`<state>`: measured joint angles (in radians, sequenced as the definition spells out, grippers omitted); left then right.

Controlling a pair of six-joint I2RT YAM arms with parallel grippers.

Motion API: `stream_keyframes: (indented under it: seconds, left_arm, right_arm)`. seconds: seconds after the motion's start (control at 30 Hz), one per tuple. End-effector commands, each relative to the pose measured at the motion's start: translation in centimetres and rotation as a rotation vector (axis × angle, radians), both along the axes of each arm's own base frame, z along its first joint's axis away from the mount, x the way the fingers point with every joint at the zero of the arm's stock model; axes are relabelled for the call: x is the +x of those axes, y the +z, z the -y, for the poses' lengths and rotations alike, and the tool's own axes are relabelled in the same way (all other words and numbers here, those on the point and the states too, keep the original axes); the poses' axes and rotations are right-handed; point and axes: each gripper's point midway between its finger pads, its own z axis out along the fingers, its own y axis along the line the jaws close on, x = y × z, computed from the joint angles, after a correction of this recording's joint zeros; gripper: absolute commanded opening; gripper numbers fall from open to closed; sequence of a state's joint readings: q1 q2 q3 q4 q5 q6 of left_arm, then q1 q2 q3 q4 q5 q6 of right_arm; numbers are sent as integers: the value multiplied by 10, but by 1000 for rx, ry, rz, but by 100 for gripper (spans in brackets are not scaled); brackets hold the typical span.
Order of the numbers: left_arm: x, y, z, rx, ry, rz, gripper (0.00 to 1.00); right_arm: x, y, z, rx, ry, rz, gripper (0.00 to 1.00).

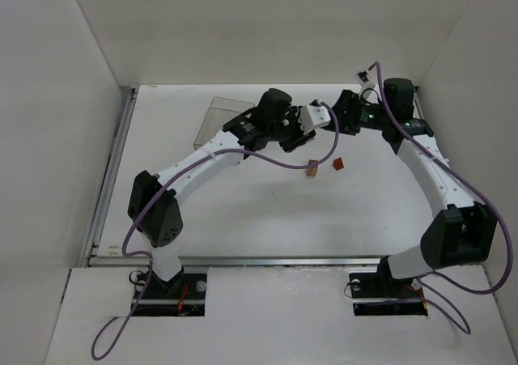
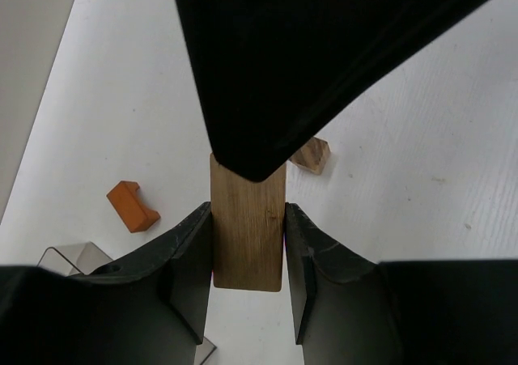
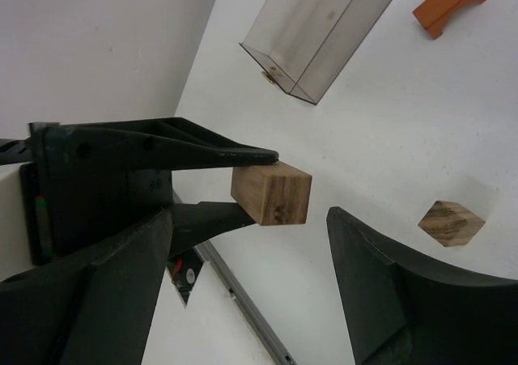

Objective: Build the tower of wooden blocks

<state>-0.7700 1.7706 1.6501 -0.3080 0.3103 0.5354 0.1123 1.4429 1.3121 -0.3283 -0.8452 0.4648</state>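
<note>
My left gripper is shut on a long tan wood block and holds it above the table; the block also shows in the right wrist view. My right gripper is open wide, its fingers either side of that block without touching it. One of its fingers fills the top of the left wrist view. A small tan cube and an orange notched block lie apart on the table below the grippers. No stacked tower shows. Both grippers meet near the table's middle, left and right.
A clear plastic rectangular box lies at the back left, also in the right wrist view. White walls enclose the table on three sides. A metal rail runs along the left edge.
</note>
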Motion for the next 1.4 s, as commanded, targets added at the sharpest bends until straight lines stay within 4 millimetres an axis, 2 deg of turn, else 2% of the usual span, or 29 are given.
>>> stream_keyframes:
  seconds: [0.0, 0.17, 0.27, 0.37, 0.43, 0.53, 0.67, 0.7, 0.8, 0.83, 0.87, 0.97, 1.0, 1.03, 1.07, 1.1, 1.13, 1.17, 1.2, 1.23, 1.27, 1.3, 1.33, 1.37]
  left_arm:
    - [-4, 31, 6, -63, -13, 39, 0]
    - [-6, 40, 4, -80, -8, 45, 0]
    - [-6, 40, 4, -80, -8, 45, 0]
    - [-6, 40, 4, -84, -4, 38, 0]
    - [-7, 42, 3, -90, -4, 44, 0]
    - [-7, 42, 3, -90, -4, 44, 0]
    - [-5, 44, 3, -93, 5, 54, 0]
    - [-5, 44, 3, -93, 5, 55, 0]
    - [-1, 39, -1, -80, 36, 52, 0]
    - [0, 39, -2, -80, 53, 49, 0]
    - [0, 34, 1, -69, 56, 48, 0]
    - [6, 33, -5, -68, 120, 39, 14]
    - [6, 29, -7, -56, 130, 36, 23]
    - [9, 28, -10, -54, 160, 36, 33]
    - [8, 21, -13, -38, 179, 18, 70]
    - [7, 15, -18, -11, 189, 4, 100]
    - [6, 19, -23, -5, 203, 9, 100]
    - [5, 15, -31, 23, 221, 15, 100]
    - [4, 19, -42, 21, 241, 7, 100]
    - [1, 11, -51, 31, 251, -23, 100]
    - [3, 11, -61, 22, 277, -33, 100]
    - [5, 21, -79, 0, 319, -34, 100]
    - [3, 12, -90, 5, 343, -52, 100]
    - [2, 15, -99, -13, 366, -54, 100]
  right_arm:
    - [8, -8, -9, -4, 11, 5, 82]
    - [7, -23, -11, -19, 3, -35, 82]
    - [4, -34, -21, -11, 46, -56, 81]
    - [5, -44, -26, -15, 57, -82, 75]
    - [6, -37, -29, 11, 66, -73, 71]
    - [3, -39, -33, 15, 74, -82, 62]
    - [5, -38, -38, 24, 88, -89, 41]
    - [6, -37, -38, 25, 89, -80, 28]
    - [5, -33, -42, 30, 95, -79, 6]
    - [3, -33, -45, 30, 104, -79, 0]
    - [4, -34, -45, 25, 93, -78, 0]
    - [3, -27, -46, 18, 74, -70, 0]
    - [3, -32, -44, 4, 56, -97, 0]
    - [1, -29, -45, -15, 53, -81, 0]
    - [7, -30, -43, -51, 5, -73, 0]
    - [12, -32, -38, -80, -31, -76, 0]
    - [7, -35, -37, -118, -55, -98, 0]
    - [17, -41, -27, -183, -139, -92, 0]
    - [19, -35, -28, -211, -169, -81, 0]
    - [24, -45, -14, -299, -258, -97, 0]
    - [19, -48, -18, -318, -236, -113, 0]
    - [25, -44, -14, -385, -315, -84, 0]
    - [25, -52, -13, -438, -336, -91, 0]
    - [22, -64, -12, -494, -348, -120, 0]
